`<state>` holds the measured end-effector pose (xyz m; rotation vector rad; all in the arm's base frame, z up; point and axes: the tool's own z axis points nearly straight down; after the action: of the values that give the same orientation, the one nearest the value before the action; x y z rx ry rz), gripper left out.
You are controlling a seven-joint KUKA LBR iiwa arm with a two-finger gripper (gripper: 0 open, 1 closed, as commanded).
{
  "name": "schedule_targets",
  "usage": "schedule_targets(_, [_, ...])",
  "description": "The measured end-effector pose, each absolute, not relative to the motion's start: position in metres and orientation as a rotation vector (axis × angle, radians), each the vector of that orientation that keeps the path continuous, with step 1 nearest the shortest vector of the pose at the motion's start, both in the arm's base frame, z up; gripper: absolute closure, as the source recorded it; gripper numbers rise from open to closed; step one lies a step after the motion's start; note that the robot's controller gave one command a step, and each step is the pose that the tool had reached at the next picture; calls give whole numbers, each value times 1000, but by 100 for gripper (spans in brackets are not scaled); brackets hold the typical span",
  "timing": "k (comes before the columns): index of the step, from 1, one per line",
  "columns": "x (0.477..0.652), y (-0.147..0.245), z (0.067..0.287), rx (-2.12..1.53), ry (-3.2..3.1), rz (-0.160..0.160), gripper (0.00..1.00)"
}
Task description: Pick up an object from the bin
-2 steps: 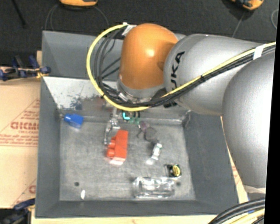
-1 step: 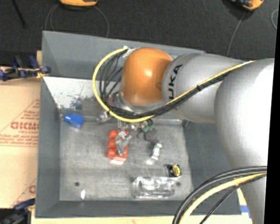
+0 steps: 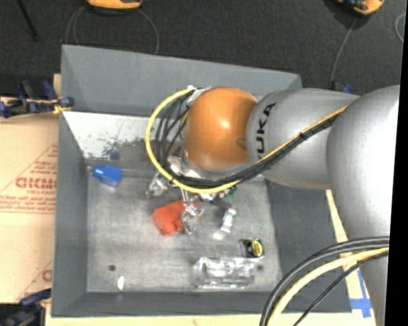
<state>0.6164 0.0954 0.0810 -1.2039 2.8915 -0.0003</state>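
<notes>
**A:** Red lump (image 3: 165, 220) first: where does it lie?

**B:** On the floor of the bin (image 3: 75, 205), about the middle, a touch left of centre. Going by size: the arm (image 3: 317, 146) comes in from the right, and its orange cover (image 3: 217, 128) hangs over the far middle. Below that, the gripper (image 3: 188, 217) is down near the floor, touching or just beside the lump's right edge.

**A:** Does it have it?

**B:** I can't tell. The cover hides most of the gripper, so I can't read whether it is released or clenched. I wouldn't call the lump grasped.

**A:** What else is close?

**B:** A clear packet (image 3: 224, 272) lies near and right. A blue piece (image 3: 107, 175) lies far left, well apart. A pale bit (image 3: 225, 223) sits just right of the gripper, and a black-and-yellow bit (image 3: 254, 248) lies further right and nearer.

**A:** Which step, then?

**B:** I judge it the closing-in step, with the lift not yet begun. The next move calls for a square grip on the lump, then a straight rise. The lump looks uneven, so a grip on its edge could slip.
</notes>
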Motion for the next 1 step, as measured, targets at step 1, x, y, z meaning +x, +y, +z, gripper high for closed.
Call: schedule_targets(1, [616, 95, 81, -1202, 2894, 2, 100])
